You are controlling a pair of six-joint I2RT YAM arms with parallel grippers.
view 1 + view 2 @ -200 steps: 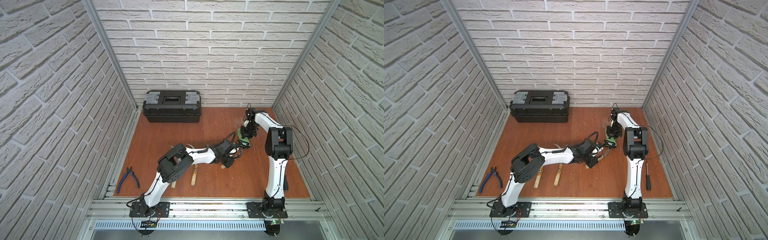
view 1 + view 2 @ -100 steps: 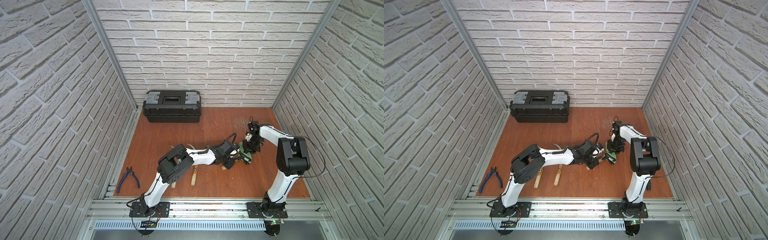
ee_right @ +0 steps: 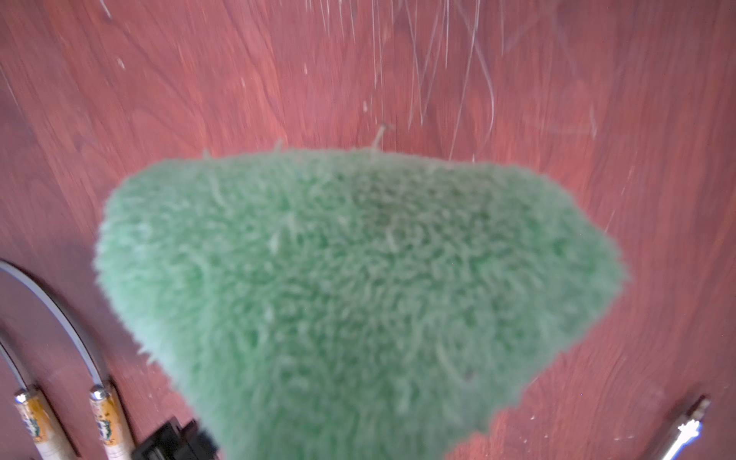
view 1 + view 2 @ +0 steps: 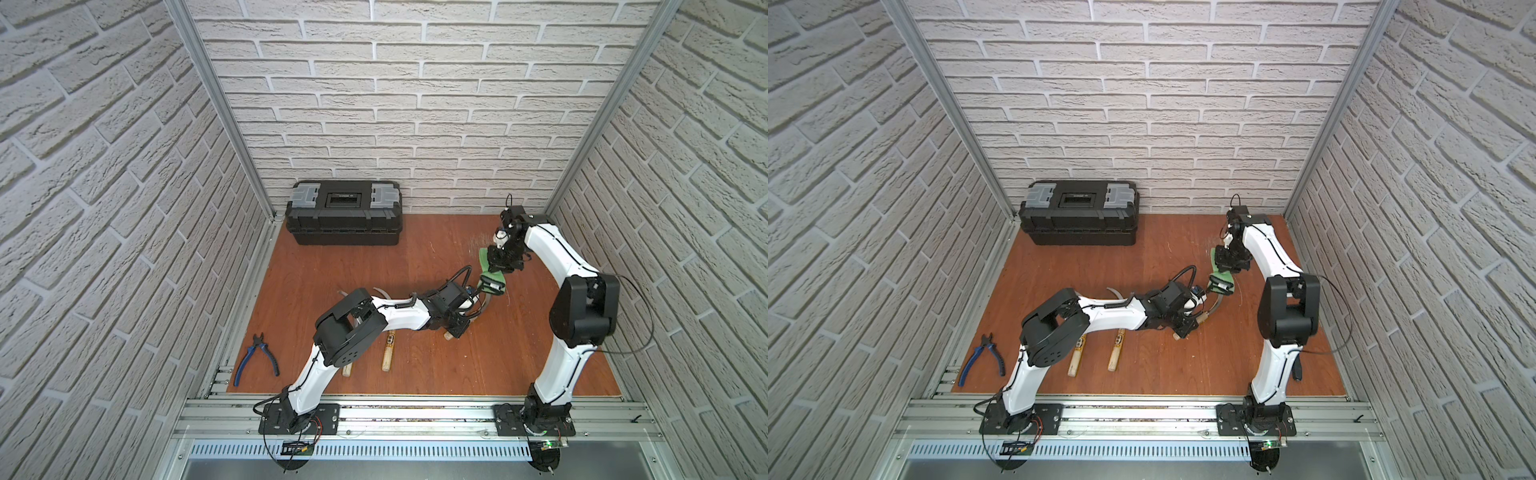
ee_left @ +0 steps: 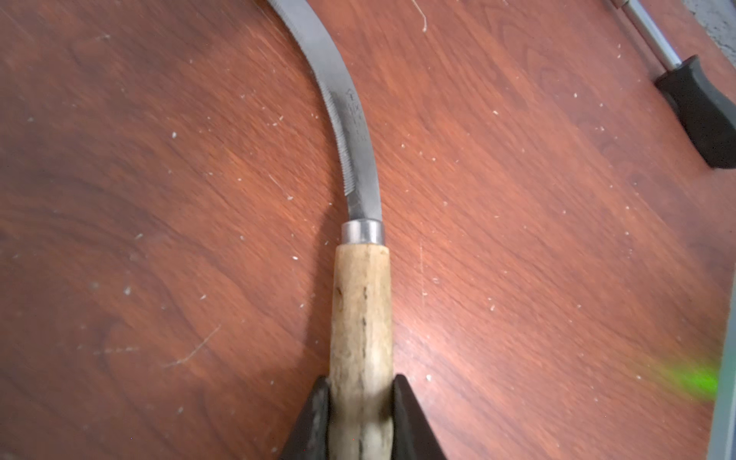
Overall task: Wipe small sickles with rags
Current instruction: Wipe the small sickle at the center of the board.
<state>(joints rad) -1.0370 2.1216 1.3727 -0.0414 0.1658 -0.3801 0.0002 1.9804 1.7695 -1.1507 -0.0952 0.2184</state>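
In the left wrist view the left fingers [image 5: 412, 422] show at the bottom centre, clenched on the pale wooden handle of one sickle [image 5: 360, 302]. Its grey toothed blade bends away toward the upper left and leaves the frame at the top edge, so this view does not show the tip. The black handle and metal shaft of a screwdriver [image 5: 699, 107] lie in the upper right corner.

Both top views place that sickle right of centre on the brown counter [image 4: 332, 282], handle end toward the lower edge and blade [image 4: 1216, 305] pointing up to the green rag [image 4: 492, 275]. The rag hangs from the right fingers [image 4: 505, 262], which grasp its upper part. Its lower end, with the black strap [image 4: 1219, 286], hangs above the blade.

The right wrist view is filled by the fluffy rag [image 3: 358, 286], which hides the fingers. Here the printed labels of the two other sickles [image 3: 105, 426] show, at the lower left. In a top view they lie side by side, just left of the held one [image 4: 1116, 351].

A black toolbox [image 4: 344, 216] stands against the back wall and blue-handled pliers [image 4: 255, 359] lie at the lower left. A top view shows the screwdriver [image 4: 1296, 370] half hidden behind the right arm
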